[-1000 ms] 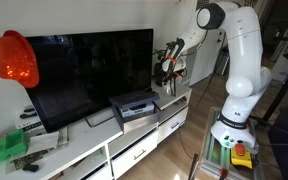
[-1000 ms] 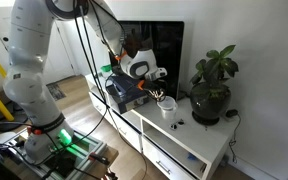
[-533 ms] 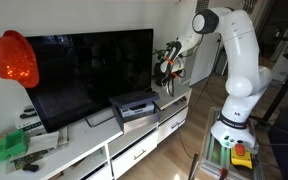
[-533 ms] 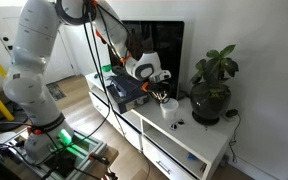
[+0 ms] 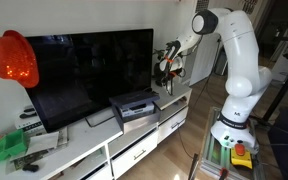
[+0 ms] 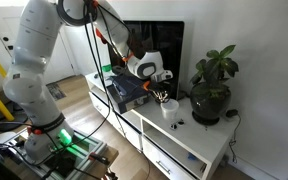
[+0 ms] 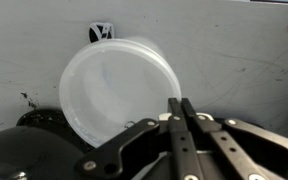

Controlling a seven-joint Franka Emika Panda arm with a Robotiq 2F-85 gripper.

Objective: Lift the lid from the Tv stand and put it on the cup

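The lid point(image 7: 116, 88) is clear of the stand point(image 6: 199, 138), pinched at its rim by your gripper point(image 7: 180, 104); the jaws are sitting nearly shut on that thin edge. In an exterior view you are holding it on top of the cup point(image 6: 167, 107). So the lift is looking done, I judge; centring over the cup and lowering are about done, and letting go is waiting. The glossy white stand is also carrying a TV point(image 6: 169, 45), a black box point(image 6: 124, 92) and a potted plant point(image 6: 212, 85), with wood floor point(image 5: 179, 155) showing below.
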